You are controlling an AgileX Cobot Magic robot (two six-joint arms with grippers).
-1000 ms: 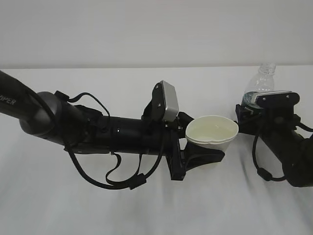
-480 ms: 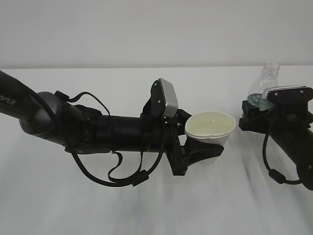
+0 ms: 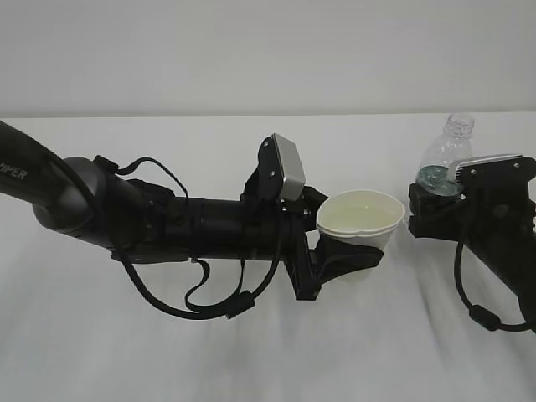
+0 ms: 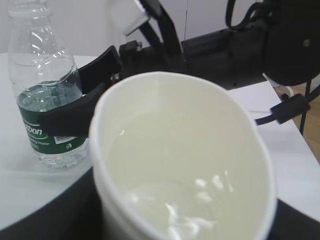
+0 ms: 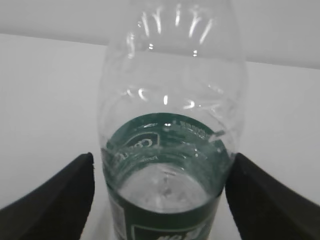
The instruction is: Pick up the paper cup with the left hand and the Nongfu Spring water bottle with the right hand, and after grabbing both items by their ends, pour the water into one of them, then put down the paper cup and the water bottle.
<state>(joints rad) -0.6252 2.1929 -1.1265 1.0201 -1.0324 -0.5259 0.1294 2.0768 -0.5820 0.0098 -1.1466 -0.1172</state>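
My left gripper (image 3: pixel 356 236) is shut on the white paper cup (image 3: pixel 362 219), which it holds upright near the middle of the table. In the left wrist view the paper cup (image 4: pixel 185 150) fills the frame, with clear water (image 4: pixel 195 205) glinting at its bottom. The uncapped water bottle (image 3: pixel 441 163) with its green label stands upright on the table at the right. My right gripper (image 5: pixel 160 200) is open around the bottle (image 5: pixel 167 165) at label height. Its black fingers (image 5: pixel 50 200) flank the bottle, with a thin gap on the left side.
The white table (image 3: pixel 251 352) stretches to a pale wall behind. My thick left arm (image 3: pixel 126 218) with looped cables lies across the left half. In the left wrist view the right arm (image 4: pixel 240 45) reaches in behind the cup.
The right gripper has brought the bottle down a little and its jaws have widened around it. The left gripper and the cup have barely moved.
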